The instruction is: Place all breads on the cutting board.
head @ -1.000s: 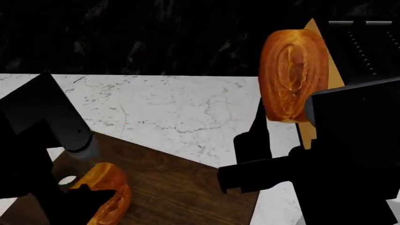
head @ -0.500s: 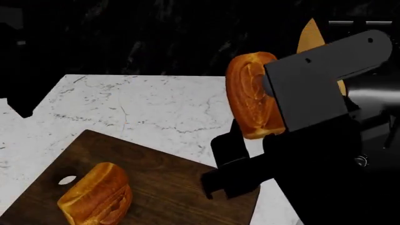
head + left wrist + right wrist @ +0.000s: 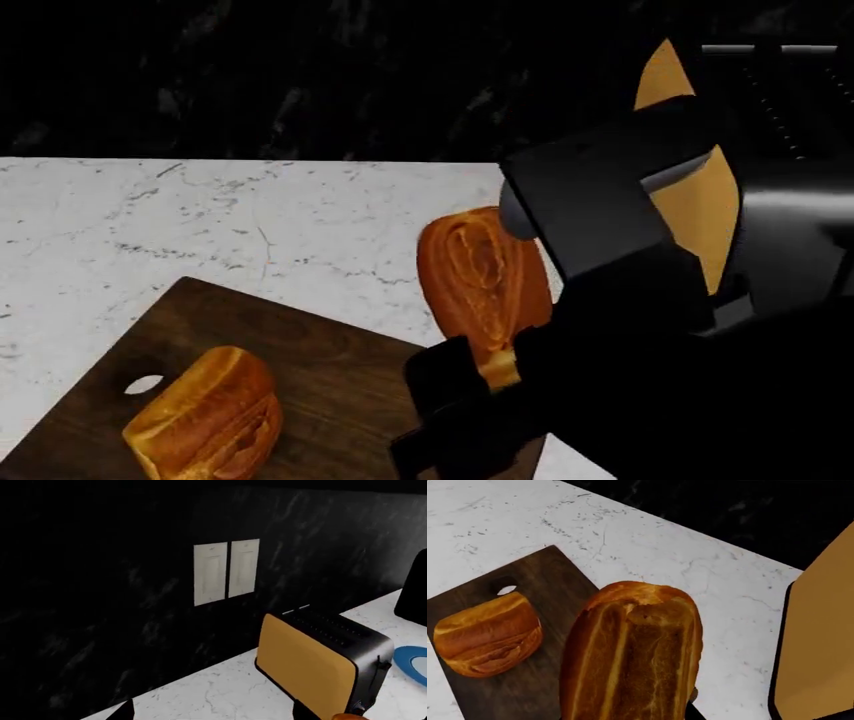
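The dark brown cutting board (image 3: 334, 370) lies at the lower left of the head view, with its hole (image 3: 143, 384) near one corner. One bread (image 3: 207, 415) lies on the board next to the hole. My right gripper (image 3: 470, 385) is shut on the second bread (image 3: 481, 285) and holds it upright above the board's right edge. In the right wrist view the held bread (image 3: 634, 655) fills the middle, with the board (image 3: 554, 580) and the other bread (image 3: 487, 635) to the left of it. My left gripper (image 3: 213, 716) is open and empty, up near the wall and out of the head view.
An orange and black toaster (image 3: 687, 200) stands right behind my right arm; it also shows in the left wrist view (image 3: 313, 655). A blue-rimmed plate (image 3: 413, 662) lies beside it. White marble counter (image 3: 267, 230) runs back to a black wall with two switch plates (image 3: 227, 572).
My right gripper has carried its bread down and to the left, to the board's right edge. My left arm has let go of the bread on the board and left the head view.
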